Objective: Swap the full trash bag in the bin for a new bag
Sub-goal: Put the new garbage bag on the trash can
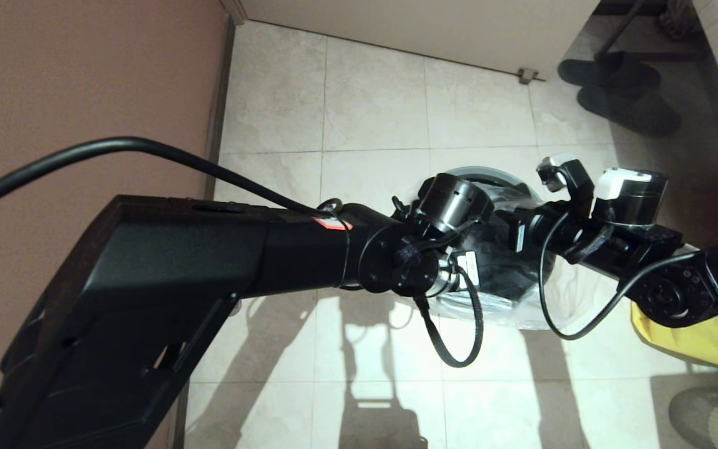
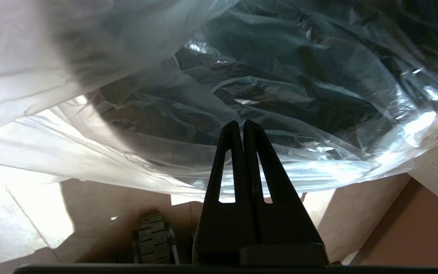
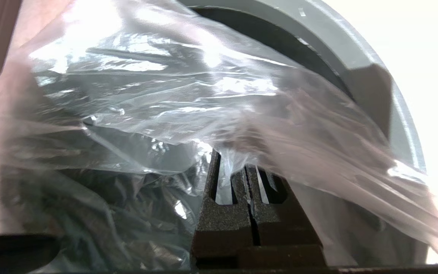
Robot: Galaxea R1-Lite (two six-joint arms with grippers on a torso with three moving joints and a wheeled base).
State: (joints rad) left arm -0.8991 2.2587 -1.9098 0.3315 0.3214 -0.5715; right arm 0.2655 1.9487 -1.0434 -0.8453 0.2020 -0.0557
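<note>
On the floor (image 1: pixel 371 106), pale beige tiles with thin grout lines, arm shadows falling across the near tiles. Brownish-pink wall (image 1: pixel 72 81) on the robot's left, white door or panel (image 1: pixel 434 25) at the far edge with a small metal stop at its foot. Dark slippers (image 1: pixel 621 87) lie far right, near a light ribbed surface. Yellow bag (image 1: pixel 702 340) sits at the near right, partly behind the right arm.

Bin (image 1: pixel 490 174) stands on the tiles in the middle, mostly hidden by both wrists; only the far arc of its light grey rim shows in the head view. Right wrist view shows the grey rim and dark inner wall. New bag (image 1: pixel 521 312) is thin, clear, crinkly, draped over the bin opening, spilling past the near side onto the floor; it looks dark where it lies over the bin's inside, glossy white where light hits it.

Left hand (image 2: pixel 240 123) is over the bin's near-left side, fingers pressed together, tips against the film; whether any plastic is pinched between them is not visible. Right hand (image 3: pixel 238 167) is over the bin's right side, fingers closed on a fold of the new bag, film bunched over the tips.
</note>
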